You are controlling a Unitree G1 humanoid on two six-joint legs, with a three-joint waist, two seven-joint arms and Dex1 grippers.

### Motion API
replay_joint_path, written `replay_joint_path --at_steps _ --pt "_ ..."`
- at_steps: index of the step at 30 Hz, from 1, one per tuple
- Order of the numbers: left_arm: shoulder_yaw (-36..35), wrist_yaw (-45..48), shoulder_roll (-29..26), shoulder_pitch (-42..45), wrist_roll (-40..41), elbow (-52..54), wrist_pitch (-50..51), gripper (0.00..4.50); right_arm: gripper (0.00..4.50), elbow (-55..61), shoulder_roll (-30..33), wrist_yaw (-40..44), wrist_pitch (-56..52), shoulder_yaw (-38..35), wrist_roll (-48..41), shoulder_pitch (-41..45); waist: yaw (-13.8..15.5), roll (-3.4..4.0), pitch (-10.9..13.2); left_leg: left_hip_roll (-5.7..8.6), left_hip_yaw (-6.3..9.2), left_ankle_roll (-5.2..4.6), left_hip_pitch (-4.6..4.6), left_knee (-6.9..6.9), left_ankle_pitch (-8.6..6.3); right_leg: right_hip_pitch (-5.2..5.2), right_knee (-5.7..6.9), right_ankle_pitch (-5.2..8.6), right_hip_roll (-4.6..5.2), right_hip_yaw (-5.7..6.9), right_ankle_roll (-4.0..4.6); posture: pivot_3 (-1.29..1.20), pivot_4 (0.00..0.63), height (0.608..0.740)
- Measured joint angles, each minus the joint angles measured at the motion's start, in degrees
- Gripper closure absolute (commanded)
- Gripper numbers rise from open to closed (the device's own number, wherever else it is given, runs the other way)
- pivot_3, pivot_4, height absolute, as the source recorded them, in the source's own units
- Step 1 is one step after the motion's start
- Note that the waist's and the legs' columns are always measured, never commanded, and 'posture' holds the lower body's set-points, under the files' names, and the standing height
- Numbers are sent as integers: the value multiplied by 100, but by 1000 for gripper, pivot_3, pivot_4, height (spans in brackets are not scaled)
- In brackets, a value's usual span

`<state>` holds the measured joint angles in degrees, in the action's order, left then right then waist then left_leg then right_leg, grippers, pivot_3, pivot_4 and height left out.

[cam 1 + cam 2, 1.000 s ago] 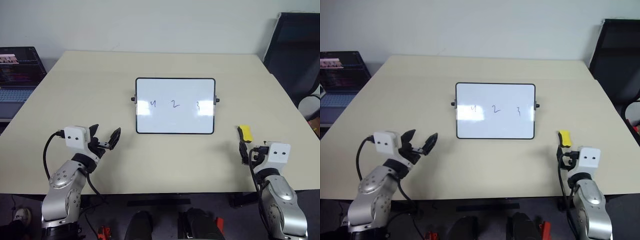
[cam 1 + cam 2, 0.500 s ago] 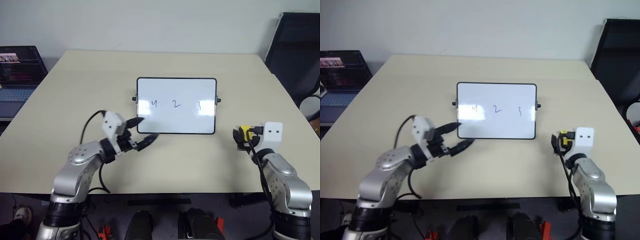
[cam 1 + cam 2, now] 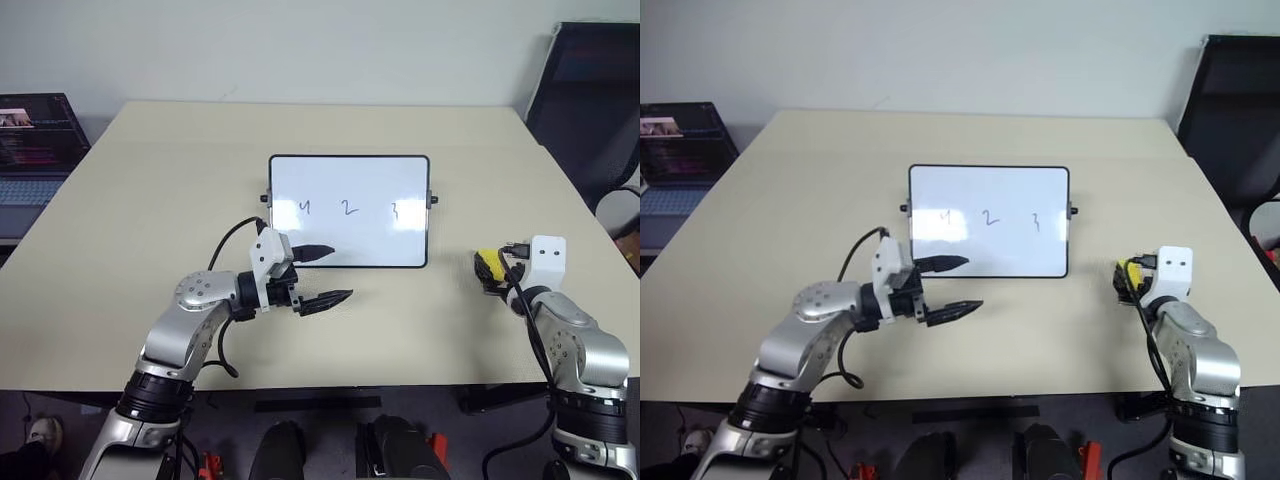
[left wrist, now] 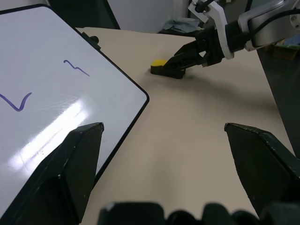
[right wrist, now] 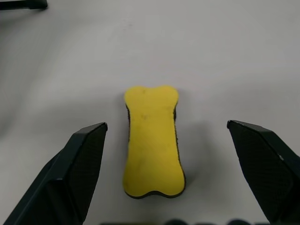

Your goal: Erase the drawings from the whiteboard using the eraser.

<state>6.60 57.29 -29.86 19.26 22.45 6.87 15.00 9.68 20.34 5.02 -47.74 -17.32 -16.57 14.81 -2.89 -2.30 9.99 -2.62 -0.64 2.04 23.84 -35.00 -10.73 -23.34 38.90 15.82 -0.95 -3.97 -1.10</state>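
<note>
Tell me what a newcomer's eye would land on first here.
First, the whiteboard in the middle of the tan table, its three drawings not yet wiped. Next, the bright yellow eraser, lying flat on the table between the open right pincer. The open left pincer hovers by the whiteboard's near left corner.

There was one whiteboard (image 3: 348, 211) carrying three drawings (image 3: 346, 208), one yellow eraser (image 5: 153, 140), one table (image 3: 150, 200), one laptop (image 3: 35, 150) at the left edge, and two grippers: the left gripper (image 3: 325, 276) and the right gripper (image 3: 492, 268).
</note>
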Motion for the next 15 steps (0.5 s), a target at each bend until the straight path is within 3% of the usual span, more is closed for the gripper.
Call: replay_joint_path --at_steps 15 --pt "28 120 88 -71 -259 -325 -625 0 13 -391 -287 -261 78 -145 -11 286 -4 2 1 0 0 0 0 -1 0 0 1 -1 0 0 -1 0 150 740"
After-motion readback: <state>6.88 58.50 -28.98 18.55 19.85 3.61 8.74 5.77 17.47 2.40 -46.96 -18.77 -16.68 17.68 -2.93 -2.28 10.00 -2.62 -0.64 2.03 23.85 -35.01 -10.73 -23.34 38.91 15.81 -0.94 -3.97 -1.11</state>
